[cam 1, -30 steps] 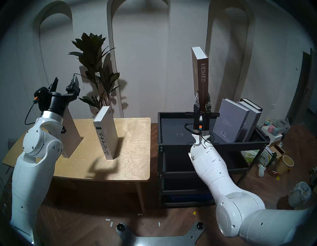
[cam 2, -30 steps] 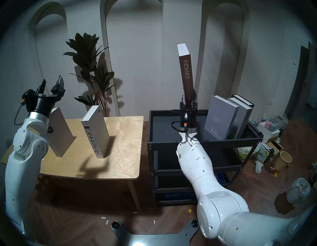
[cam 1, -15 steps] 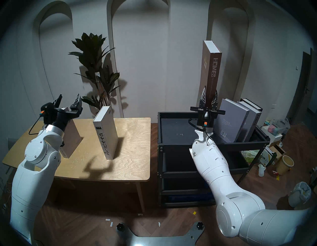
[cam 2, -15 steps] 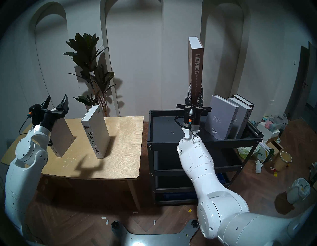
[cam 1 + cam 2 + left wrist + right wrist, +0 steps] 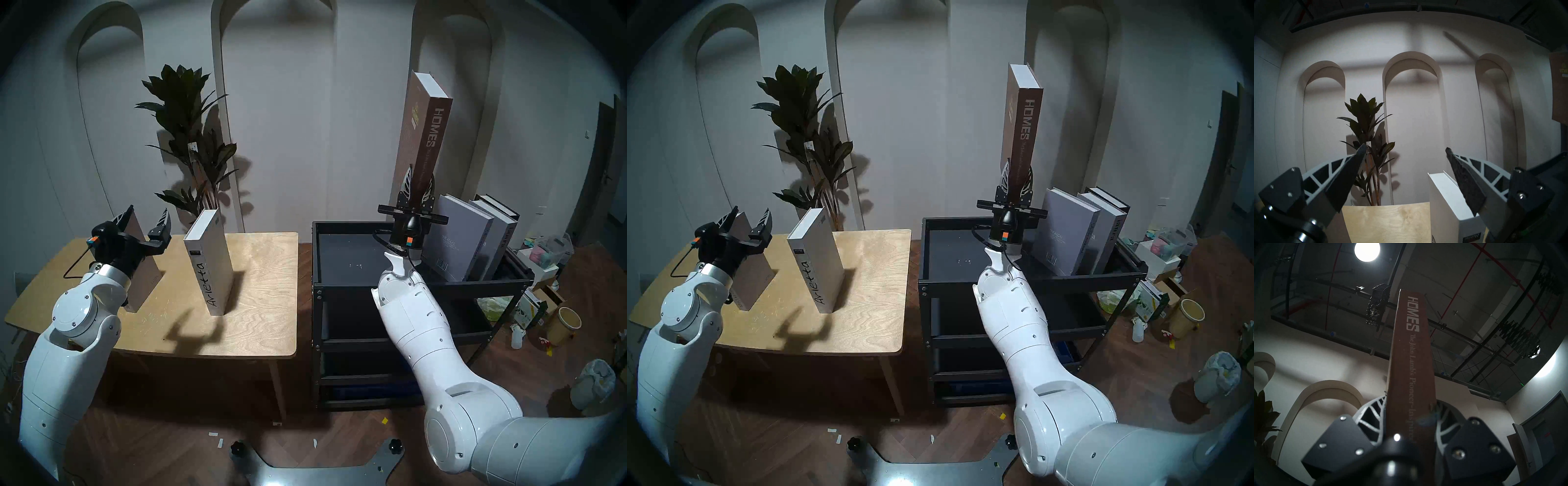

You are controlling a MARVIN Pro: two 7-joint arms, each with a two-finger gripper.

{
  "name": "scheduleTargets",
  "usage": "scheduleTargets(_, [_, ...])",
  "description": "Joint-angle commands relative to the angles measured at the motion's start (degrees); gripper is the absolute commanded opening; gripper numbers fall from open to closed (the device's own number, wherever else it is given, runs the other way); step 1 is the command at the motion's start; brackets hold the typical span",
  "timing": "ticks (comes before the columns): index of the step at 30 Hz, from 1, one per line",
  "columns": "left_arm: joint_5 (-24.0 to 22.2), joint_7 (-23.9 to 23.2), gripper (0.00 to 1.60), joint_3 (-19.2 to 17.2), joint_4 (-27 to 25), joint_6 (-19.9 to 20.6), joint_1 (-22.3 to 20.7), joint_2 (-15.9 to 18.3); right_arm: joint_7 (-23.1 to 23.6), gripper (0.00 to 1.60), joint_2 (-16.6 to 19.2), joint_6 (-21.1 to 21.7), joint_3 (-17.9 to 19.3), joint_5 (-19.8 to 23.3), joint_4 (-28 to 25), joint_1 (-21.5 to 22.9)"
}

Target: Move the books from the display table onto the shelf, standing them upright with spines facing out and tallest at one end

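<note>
My right gripper is shut on the lower end of the brown "HOMES" book, which stands upright in the air, spine toward me. It hangs over the black shelf, just left of three books leaning together at the right of the top level. On the display table a white "Arletta" book and a grey book stand upright. My left gripper is open, with its fingers in front of the grey book, not around it. I cannot tell whether they touch it.
A potted plant stands behind the table. Right of the shelf, the floor holds a bin, a paper tub, boxes and bottles. The left part of the shelf's top level is bare.
The right arm has carried the HOMES book to the right, toward the shelved books, turning its cover more into view. The left gripper has come down in front of the grey book, still open.
</note>
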Motion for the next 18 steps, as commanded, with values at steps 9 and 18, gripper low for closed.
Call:
scheduleTargets(9, [2.2, -3.9, 1.60, 0.7, -0.8, -0.8, 3.9, 1.6, 1.5, 0.00, -1.4, 0.3, -1.0, 4.7, -7.7, 2.3])
scheduleTargets(18, [4.0, -7.3, 1.60, 0.9, -1.2, -1.7, 7.2, 2.7, 4.4, 0.00, -1.4, 4.8, -1.7, 7.2, -5.6, 1.8])
